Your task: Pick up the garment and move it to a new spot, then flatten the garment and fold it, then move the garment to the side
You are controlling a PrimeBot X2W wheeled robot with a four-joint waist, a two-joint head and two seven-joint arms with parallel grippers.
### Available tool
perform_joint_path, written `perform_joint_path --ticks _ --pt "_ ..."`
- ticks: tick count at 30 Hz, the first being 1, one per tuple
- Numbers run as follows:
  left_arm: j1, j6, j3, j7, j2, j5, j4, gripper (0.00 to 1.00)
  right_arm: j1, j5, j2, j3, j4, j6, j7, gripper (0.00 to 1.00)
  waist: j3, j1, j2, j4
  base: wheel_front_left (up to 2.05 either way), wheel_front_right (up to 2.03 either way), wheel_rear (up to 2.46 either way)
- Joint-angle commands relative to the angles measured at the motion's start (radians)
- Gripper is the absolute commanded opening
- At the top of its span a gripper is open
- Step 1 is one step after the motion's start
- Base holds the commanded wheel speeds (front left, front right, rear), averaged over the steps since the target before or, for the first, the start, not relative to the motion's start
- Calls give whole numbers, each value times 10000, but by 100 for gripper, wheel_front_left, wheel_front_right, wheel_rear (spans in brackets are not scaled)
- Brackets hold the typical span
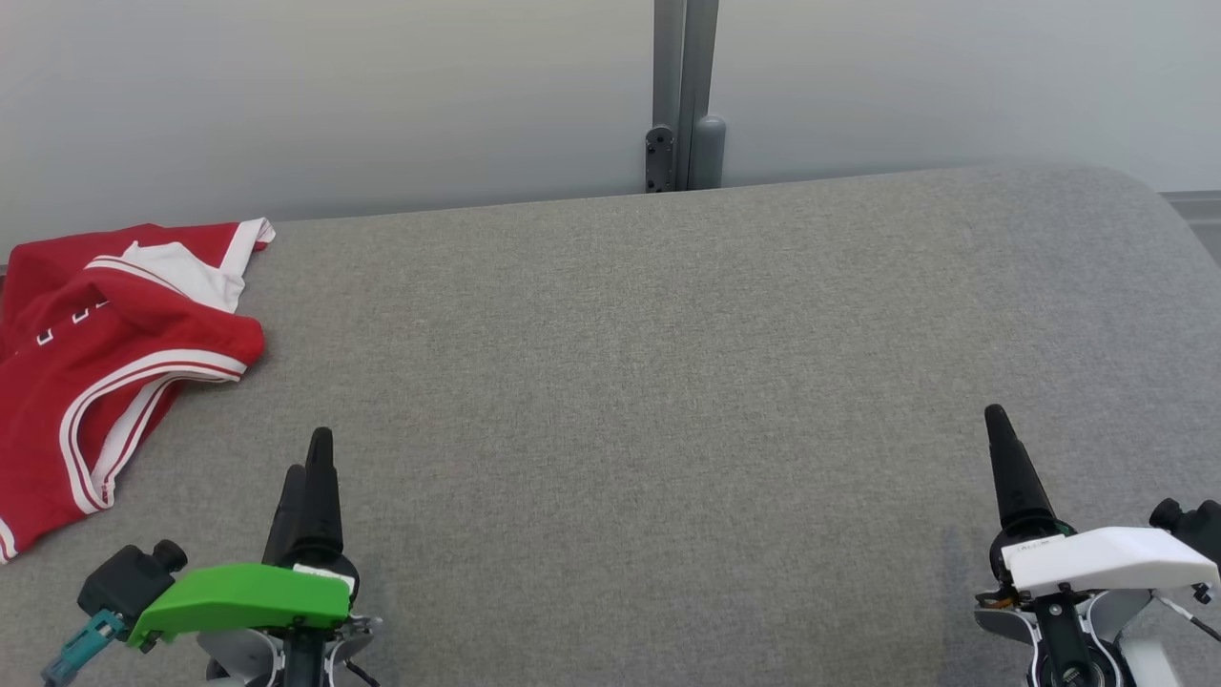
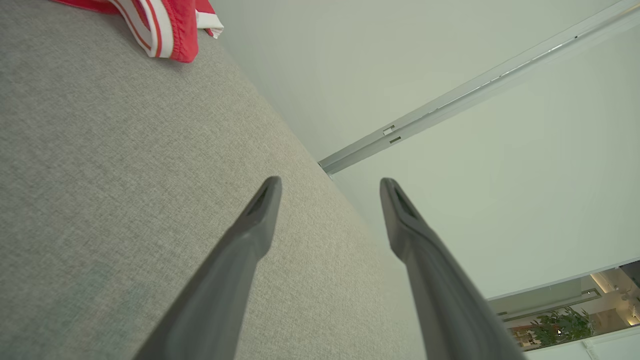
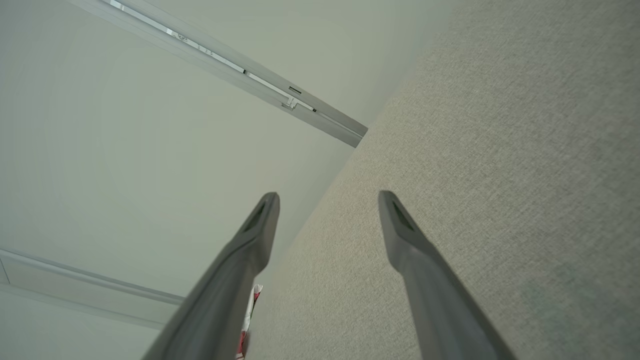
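Dark fingers spread wide apart on left jaws and right jaws alike, clamped on nothing, poised at the near left and near right of the grey fabric desk. Bare cloth surface between and beyond them. At the far left, well apart from the left jaws, the red garment with white trim, lying crumpled in a heap. Looks like the very start: nothing picked up, moved, flattened or folded yet. Calls first for a reach left to the garment.
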Motion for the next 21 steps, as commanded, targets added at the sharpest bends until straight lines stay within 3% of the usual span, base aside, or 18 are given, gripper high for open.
perform_joint_path --ticks 1,4,21 --pt "-36 77 -68 -108 63 503 -213 100 -52 -403 -71 50 -251 3 -128 100 -3 0 0 -2 0 0 0" --pt "49 210 -276 -312 71 1566 -326 100 22 -1292 -78 223 -359 4 -327 100 -7 0 0 -7 0 0 0" --pt "338 488 -592 -804 89 4336 -412 100 160 -3706 -97 531 -526 5 -820 100 -1 0 0 0 0 0 0"
